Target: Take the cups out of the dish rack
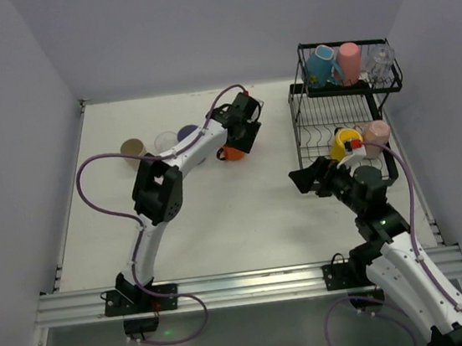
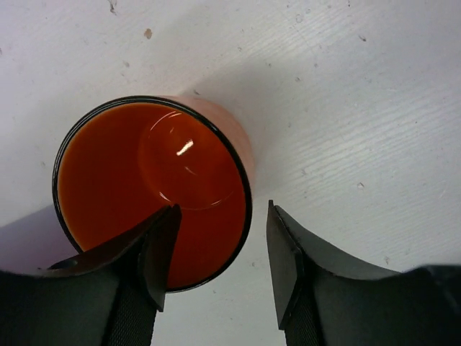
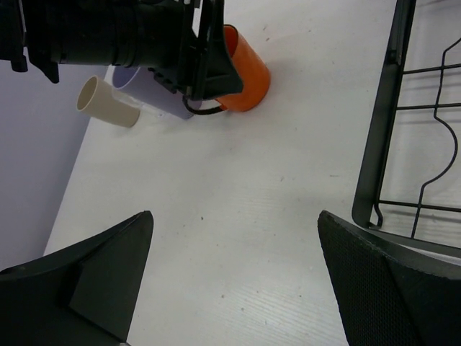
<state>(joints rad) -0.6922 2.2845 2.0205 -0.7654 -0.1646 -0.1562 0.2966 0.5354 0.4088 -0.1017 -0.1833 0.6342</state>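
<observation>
Orange glossy cup (image 2: 144,173) stood upright on the white counter (image 2: 360,108), well apart from the black wire dish rack (image 1: 338,113). Left gripper (image 2: 222,213) jaws stood parted astride its rim; a straight lift was advised. Right gripper (image 3: 234,216) jaws gaped, empty.

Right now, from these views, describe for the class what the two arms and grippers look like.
Both the left arm and right arm have white links joined by chunky black joints, on black bases bolted to a silver rail. A thin purple cable loops along each. The left gripper and right gripper each carry two broad, black, tapering fingers.
</observation>
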